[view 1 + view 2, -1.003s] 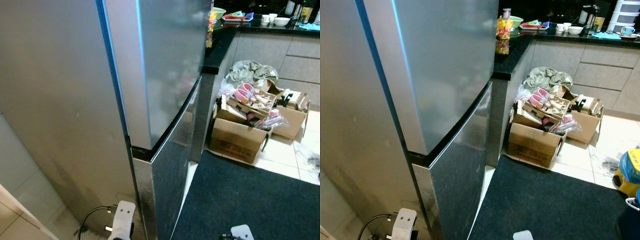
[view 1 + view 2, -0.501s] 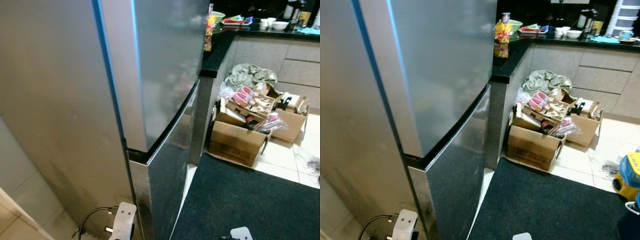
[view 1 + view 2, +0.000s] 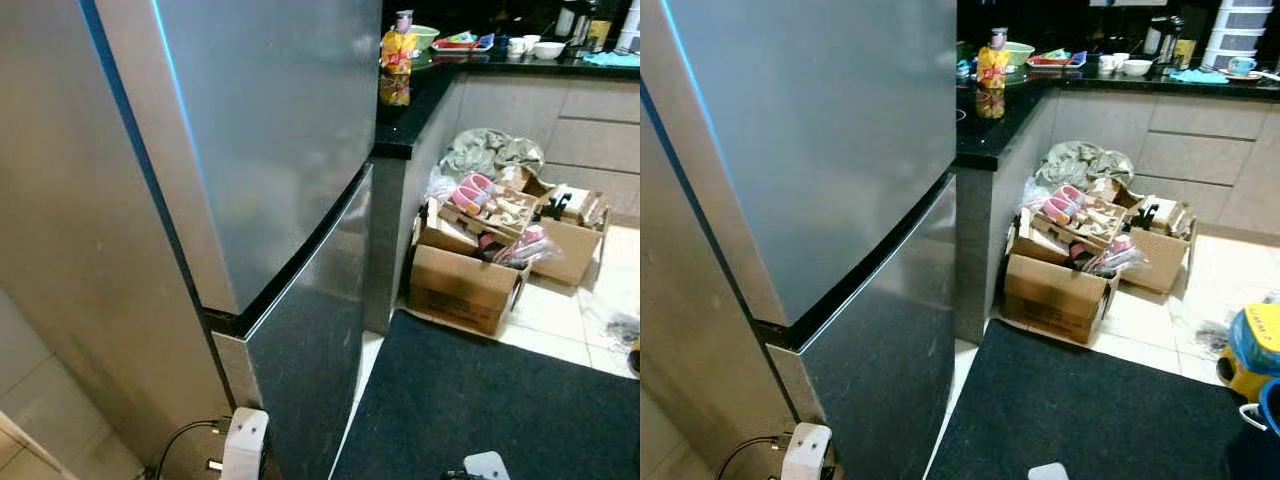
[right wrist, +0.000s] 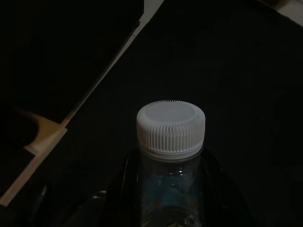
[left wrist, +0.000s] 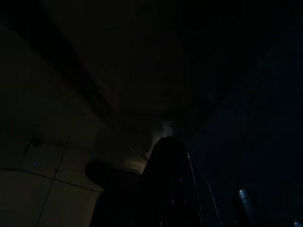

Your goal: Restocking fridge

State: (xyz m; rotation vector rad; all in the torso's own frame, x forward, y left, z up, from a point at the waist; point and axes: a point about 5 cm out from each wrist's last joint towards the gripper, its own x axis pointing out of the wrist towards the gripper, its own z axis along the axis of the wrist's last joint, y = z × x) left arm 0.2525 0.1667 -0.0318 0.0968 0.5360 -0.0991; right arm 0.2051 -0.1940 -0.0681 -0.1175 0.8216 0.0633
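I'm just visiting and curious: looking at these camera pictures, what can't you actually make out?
- Fridge contents: both doors are shut in the eye views.
- Left gripper: the left wrist view is nearly black, so its fingers are unreadable.
- Bottle: in the right wrist view, only the white cap and neck show; the bottom edge cuts off the label.
- Items on the black counter: too small and distant to name.
- Cardboard box contents: jumbled, partly hidden.

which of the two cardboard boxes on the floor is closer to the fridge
The front box, the one with pink shoes piled on top. It sits at the mat's edge beside the counter; the other box lies behind it, farther from the fridge.
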